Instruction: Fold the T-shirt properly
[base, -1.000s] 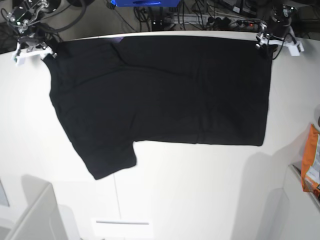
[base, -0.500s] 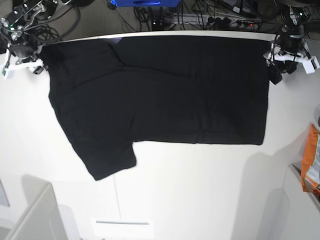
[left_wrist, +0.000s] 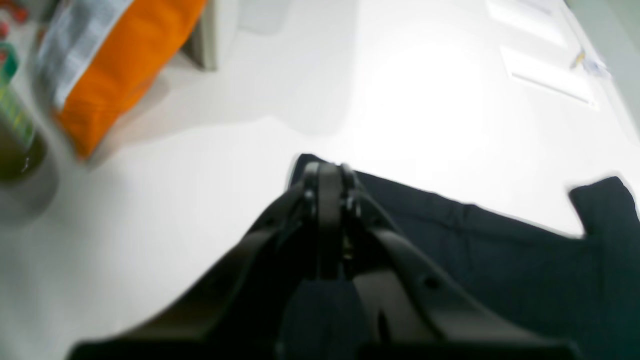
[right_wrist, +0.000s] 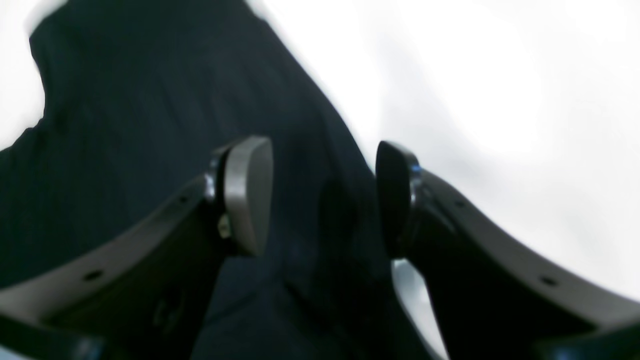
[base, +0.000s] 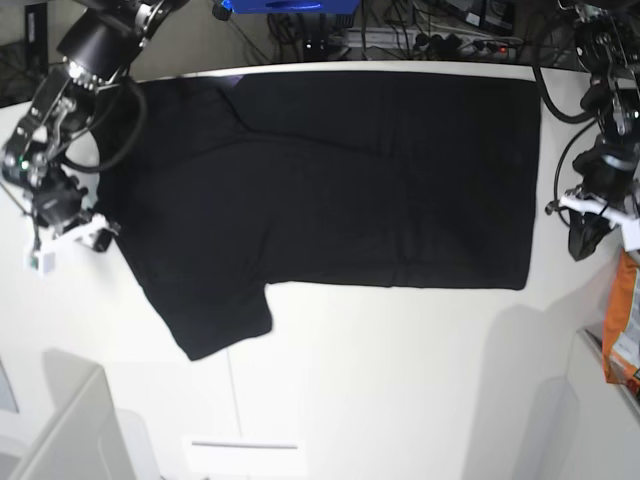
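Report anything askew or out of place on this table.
The T-shirt lies flat but lopsided: one sleeve sticks out toward the near edge, skewing the outline. An orange packet sits at the table's edge, beside the left gripper. Nothing looks spilled or damaged.

left gripper (left_wrist: 327, 172) jaws pressed together (empty), right gripper (right_wrist: 325, 195) jaws part open

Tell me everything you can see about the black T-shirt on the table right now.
The T-shirt is plain black cloth with no print, spread flat and sideways across the white table, apparently already folded lengthwise. One short sleeve juts toward the near edge and the straight hem faces the left arm's side. A few soft creases cross it. The right end effector hovers open over its edge; it is not touching the cloth.
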